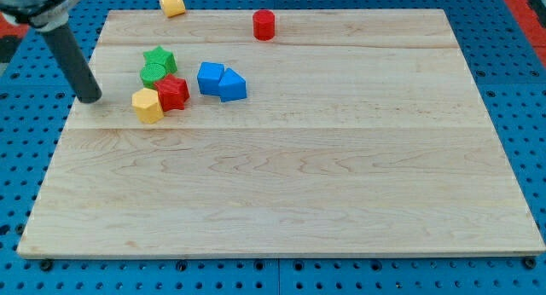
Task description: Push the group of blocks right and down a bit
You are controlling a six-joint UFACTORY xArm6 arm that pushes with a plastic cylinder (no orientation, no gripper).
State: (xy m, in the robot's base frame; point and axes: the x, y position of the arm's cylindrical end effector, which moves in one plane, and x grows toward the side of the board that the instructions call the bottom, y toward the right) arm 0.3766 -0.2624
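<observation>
Blocks of the group lie bunched in the upper left part of the table (341, 201), a pale wooden board resting on a blue pegboard (520, 116). Most of the table, from the middle down to the bottom edge and over to the right edge, carries nothing else.

Largest thing above the table is the dark rod, which comes in slanting from the top left corner. My tip (90, 98) sits close to the table's left edge, just to the left of the group and apart from it, about level with the yellow block. The arm carries no jaws, only this rod, so nothing is being held.

Within the group, two blue blocks form the right side: a blue block (210, 78) with a second blue block (232, 86) touching it on its right. Left of them, with a small gap between, is a red block (173, 92). A green star-shaped block (159, 59) stands above the red one, nearest the top edge, and a green round block (153, 73) sits right under the star, touching the red block. A yellow block (147, 106) is the lowest and leftmost of the group, pressed against the red block's lower left side.

Two blocks lie apart from the group. A red cylinder (264, 25) stands near the top edge, well to the right of the star. A second yellow block (172, 3) lies on the table right at the top edge.
</observation>
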